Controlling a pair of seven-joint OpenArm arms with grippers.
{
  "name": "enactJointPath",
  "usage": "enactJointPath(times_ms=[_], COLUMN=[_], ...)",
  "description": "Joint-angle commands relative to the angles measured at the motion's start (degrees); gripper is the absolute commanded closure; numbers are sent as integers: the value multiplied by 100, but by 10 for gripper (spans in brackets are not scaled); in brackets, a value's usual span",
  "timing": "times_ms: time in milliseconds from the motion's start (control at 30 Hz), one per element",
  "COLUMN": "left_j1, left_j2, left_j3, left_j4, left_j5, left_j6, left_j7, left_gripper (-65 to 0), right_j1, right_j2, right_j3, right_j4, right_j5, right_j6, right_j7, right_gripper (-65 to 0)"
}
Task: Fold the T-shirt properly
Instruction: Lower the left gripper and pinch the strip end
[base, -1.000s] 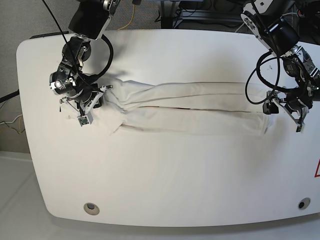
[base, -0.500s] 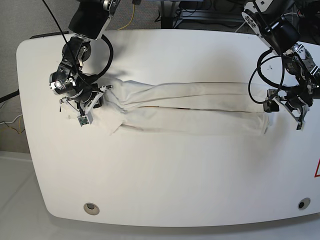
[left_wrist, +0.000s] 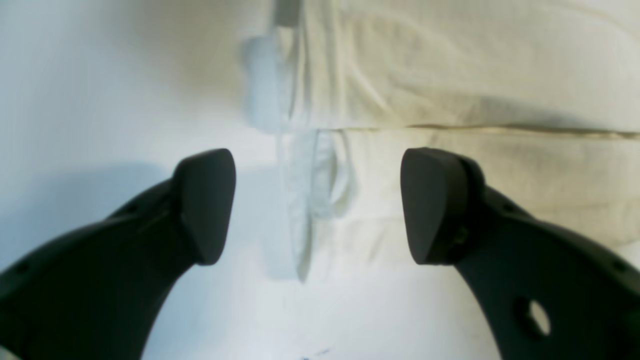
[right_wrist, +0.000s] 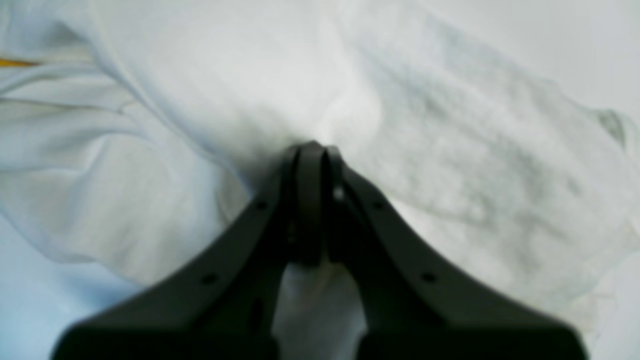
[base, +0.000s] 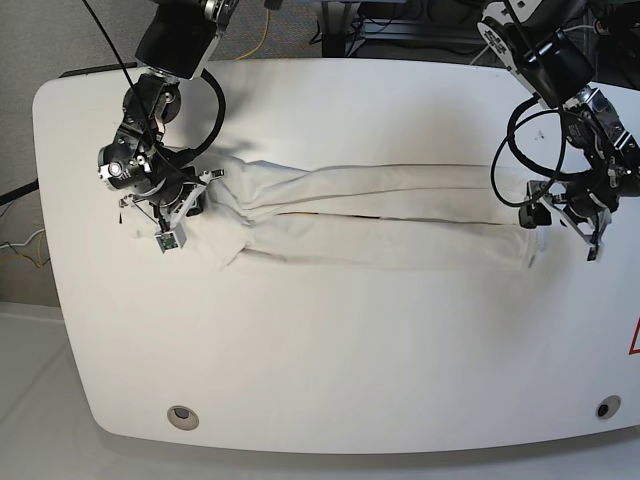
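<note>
— What is shown in the left wrist view?
— The left gripper (left_wrist: 317, 205) is seen with its jaws spread wide and nothing held between them. A hemmed end of the T-shirt (left_wrist: 450, 100) is laid on the white counter (left_wrist: 100, 75) just beyond the dark fingertips (left_wrist: 205, 200).

— And in the right wrist view?
— The right gripper (right_wrist: 315, 165) is seen with its jaws pressed together on a bunched fold of the T-shirt (right_wrist: 450, 150); the picture is blurred.

— How is it laid out in the base view?
— The T-shirt (base: 380, 215) is stretched as a long folded band across the counter (base: 320, 350). Its one end is pinched by the right gripper (base: 165, 205), and the left gripper (base: 570, 215) is held just beside the other end.
</note>
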Motion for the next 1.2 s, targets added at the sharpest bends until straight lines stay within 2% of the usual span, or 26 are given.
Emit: enactJointPath(times_ms=[0,367,767,967,1167], left_j1=[-31,127,101,101,101], left_j2=[-105,-193,-157,45,203], left_j3=[-1,25,34,52,465], left_j4=[-169,-855,-1022,-1022,-1030], left_j5=[-63,-55,-55,-46,-46], left_j6=[-8,-8,-8,-8,-8], left_j7=[-173,-744,-762,-973,-1069], left_gripper=[-479,-479,-479,-479,-479], right_j1=[-135,-126,-118,-135,-135], right_j2=[-6,-6,-6,-6,-6], right_j3=[-13,-13,-162,-215,-215], right_j4=[-109,-109,-109,-109,-109], right_j5=[-367,-367,-367,-367,-367], right_j6=[58,58,58,58,58], right_j7=[-667,-667,-667,-667,-667], right_gripper=[0,0,0,0,0])
